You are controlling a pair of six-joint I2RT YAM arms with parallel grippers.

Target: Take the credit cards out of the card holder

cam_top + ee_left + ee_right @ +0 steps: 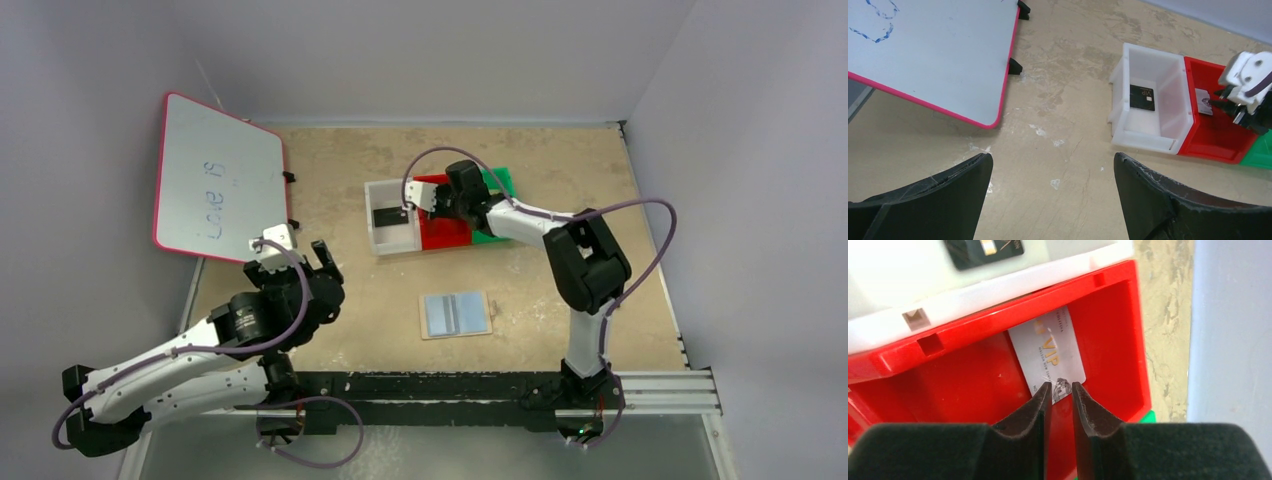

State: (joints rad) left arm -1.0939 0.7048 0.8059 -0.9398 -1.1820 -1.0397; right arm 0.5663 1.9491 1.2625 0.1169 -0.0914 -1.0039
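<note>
The right gripper (1060, 387), jaws parted by a narrow gap and gripping nothing, hangs over a silvery-white plastic card (1050, 352) printed "VIP" in gold, which lies in a red plastic bin (1113, 330). A black "VIP" card (1141, 97) lies in the white bin (1172, 107). The blue-grey, tan-edged card holder (455, 314) lies open on the table (350, 160). The left gripper (1052, 157) gapes wide, empty.

A: Left arm (170, 360)?
B: Lies low, runs from the bottom-left corner up toward the middle. Left gripper (1053, 160) is wide open, nothing between its fingers (948, 200).
A: Right arm (580, 340)?
B: Elbow (590, 265) is raised, forearm (515, 220) reaches back and to the left. Right gripper (1061, 386) points left, slanting down, tips nearly together, thin gap between them.
A: Arms close?
B: No, well apart.
</note>
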